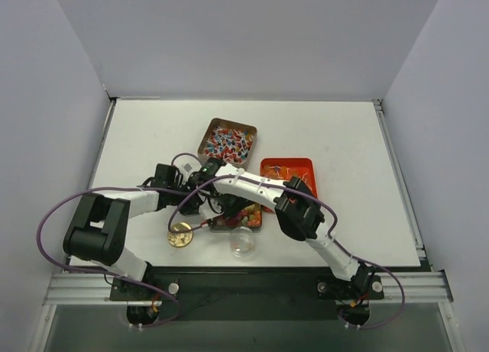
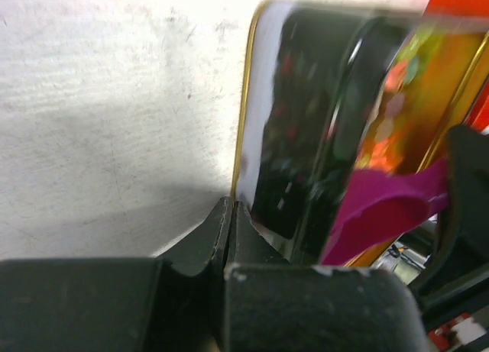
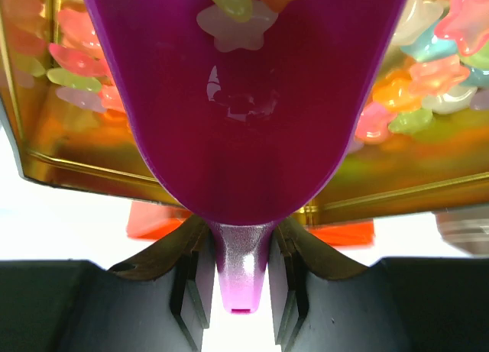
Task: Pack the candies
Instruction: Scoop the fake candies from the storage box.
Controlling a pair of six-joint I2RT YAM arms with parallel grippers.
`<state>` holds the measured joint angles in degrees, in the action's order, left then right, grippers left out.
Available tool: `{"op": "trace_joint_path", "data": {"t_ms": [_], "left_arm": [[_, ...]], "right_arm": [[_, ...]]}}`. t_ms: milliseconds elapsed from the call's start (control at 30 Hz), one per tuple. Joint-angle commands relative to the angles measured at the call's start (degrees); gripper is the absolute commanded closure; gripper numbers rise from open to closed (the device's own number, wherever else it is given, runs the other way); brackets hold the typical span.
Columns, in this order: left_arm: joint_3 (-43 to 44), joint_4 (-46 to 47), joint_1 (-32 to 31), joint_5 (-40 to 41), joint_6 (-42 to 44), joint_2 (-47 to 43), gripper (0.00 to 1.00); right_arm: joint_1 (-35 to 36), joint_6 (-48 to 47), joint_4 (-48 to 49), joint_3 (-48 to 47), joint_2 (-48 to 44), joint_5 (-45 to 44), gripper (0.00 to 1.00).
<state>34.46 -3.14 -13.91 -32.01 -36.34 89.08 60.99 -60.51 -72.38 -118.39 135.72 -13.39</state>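
Observation:
A gold tin (image 1: 238, 224) of colourful candies (image 1: 249, 212) sits at the table's near middle. In the right wrist view they are pastel star shapes (image 3: 428, 77). My right gripper (image 3: 243, 291) is shut on the handle of the purple scoop (image 3: 244, 100). It holds the scoop over the tin's wall (image 3: 397, 169), with a few candies (image 3: 237, 24) in the bowl. My left gripper (image 2: 231, 211) is shut on the tin's gold rim (image 2: 246, 100) at its left side. In the left wrist view the scoop (image 2: 382, 207) and candies (image 2: 428, 85) are blurred. In the top view both grippers (image 1: 200, 193) (image 1: 229, 207) meet at the tin.
A second tin (image 1: 208, 138) with twist-wrapped red, blue and white pieces (image 1: 229, 143) stands behind. An orange tray (image 1: 309, 163) is at the right. A round gold lid (image 1: 180, 235) and a clear round jar (image 1: 243, 243) lie near the front edge.

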Motion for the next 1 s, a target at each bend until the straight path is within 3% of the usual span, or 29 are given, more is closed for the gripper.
{"op": "trace_joint_path", "data": {"t_ms": [0, 333, 600, 667, 833, 967], "left_arm": [[4.7, -0.6, 0.6, -3.9, 0.8, -0.3, 1.0], [7.3, -6.9, 4.7, -6.0, 4.4, -1.2, 1.0], [12.6, -13.6, 8.1, -8.0, 7.7, -2.2, 0.99], [13.4, -15.0, 8.5, -8.1, 8.4, -2.6, 0.97], [15.9, -16.3, 9.9, -10.1, 8.7, -3.5, 0.77], [18.2, -17.7, 10.4, -11.8, 10.8, -3.9, 0.71]], "right_arm": [[-1.0, -2.3, 6.5, 5.9, -4.4, 19.2, 1.0], [-6.6, -7.5, 17.8, 15.0, -11.0, 30.2, 1.0], [-10.8, -10.6, 20.9, 21.8, -18.2, 38.9, 1.0], [-11.5, -11.1, 21.6, 23.0, -20.2, 41.8, 1.0], [-13.1, -12.2, 22.5, 26.8, -23.9, 46.8, 1.0], [-14.3, -12.6, 23.9, 29.3, -25.9, 48.4, 1.0]]}}
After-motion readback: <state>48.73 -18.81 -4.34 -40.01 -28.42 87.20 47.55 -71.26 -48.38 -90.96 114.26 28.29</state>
